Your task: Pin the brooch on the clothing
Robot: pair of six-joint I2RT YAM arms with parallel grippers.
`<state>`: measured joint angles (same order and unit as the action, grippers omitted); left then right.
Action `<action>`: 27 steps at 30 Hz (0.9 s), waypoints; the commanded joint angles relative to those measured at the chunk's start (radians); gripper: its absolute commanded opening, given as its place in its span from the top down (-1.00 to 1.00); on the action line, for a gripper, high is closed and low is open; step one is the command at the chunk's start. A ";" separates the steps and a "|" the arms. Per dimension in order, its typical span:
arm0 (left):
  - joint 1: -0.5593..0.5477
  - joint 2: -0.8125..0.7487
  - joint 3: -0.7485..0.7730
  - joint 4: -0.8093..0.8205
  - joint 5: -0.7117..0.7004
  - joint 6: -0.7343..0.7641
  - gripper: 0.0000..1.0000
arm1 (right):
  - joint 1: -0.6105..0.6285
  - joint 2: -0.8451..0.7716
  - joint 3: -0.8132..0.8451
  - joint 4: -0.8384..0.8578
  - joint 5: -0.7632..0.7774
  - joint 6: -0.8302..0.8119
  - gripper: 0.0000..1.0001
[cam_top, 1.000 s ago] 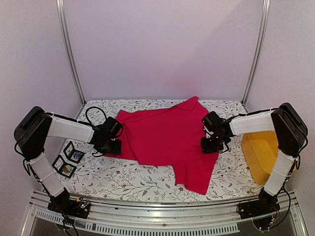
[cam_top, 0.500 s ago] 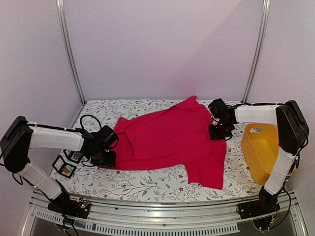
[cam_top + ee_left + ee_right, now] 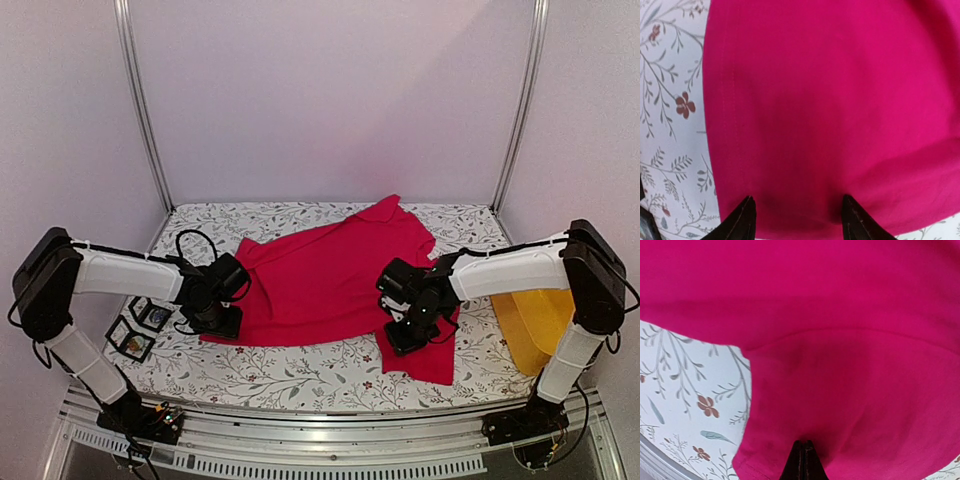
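Note:
The clothing [image 3: 320, 275] is a bright red shirt lying spread across the middle of the floral tablecloth [image 3: 280, 365]. My left gripper [image 3: 218, 318] sits low over the shirt's left edge. In the left wrist view the left gripper [image 3: 798, 212] is open, both fingertips [image 3: 746, 212] resting on red cloth [image 3: 830, 100] with nothing pinched between them. My right gripper [image 3: 402, 338] is on the shirt's near right flap. In the right wrist view the right gripper [image 3: 802, 452] is shut, its tips touching the fabric [image 3: 850, 340] close to a hem. I cannot make out the brooch.
Two small black-framed boxes [image 3: 152, 315] [image 3: 130, 340] lie on the cloth left of my left gripper. A yellow tub [image 3: 545, 320] stands at the right edge, partly behind the right arm. Metal posts rise at the back corners.
The right arm swung from the shirt's far right edge down to its near right flap. The left gripper drew the left edge outward, then shifted slightly right. The shirt lies flatter.

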<state>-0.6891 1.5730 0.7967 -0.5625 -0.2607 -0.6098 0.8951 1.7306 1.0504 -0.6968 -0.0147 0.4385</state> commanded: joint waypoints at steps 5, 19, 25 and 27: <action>-0.030 -0.011 -0.067 -0.042 0.058 -0.043 -0.15 | 0.063 0.087 -0.091 -0.099 -0.142 0.082 1.00; -0.302 -0.322 -0.185 -0.206 0.187 -0.532 -0.10 | 0.089 -0.048 -0.143 -0.338 -0.480 0.003 1.00; -0.139 -0.376 0.011 -0.140 0.023 -0.323 -0.25 | -0.089 -0.048 0.218 -0.363 -0.248 -0.059 1.00; -0.002 -0.393 0.029 -0.036 0.084 -0.250 -0.24 | -0.179 -0.051 0.307 -0.298 -0.150 -0.064 0.98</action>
<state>-0.8959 1.2182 0.7391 -0.7353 -0.1486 -0.9997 0.8742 1.6909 1.1831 -1.0630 -0.3565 0.4160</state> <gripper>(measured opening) 0.621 0.006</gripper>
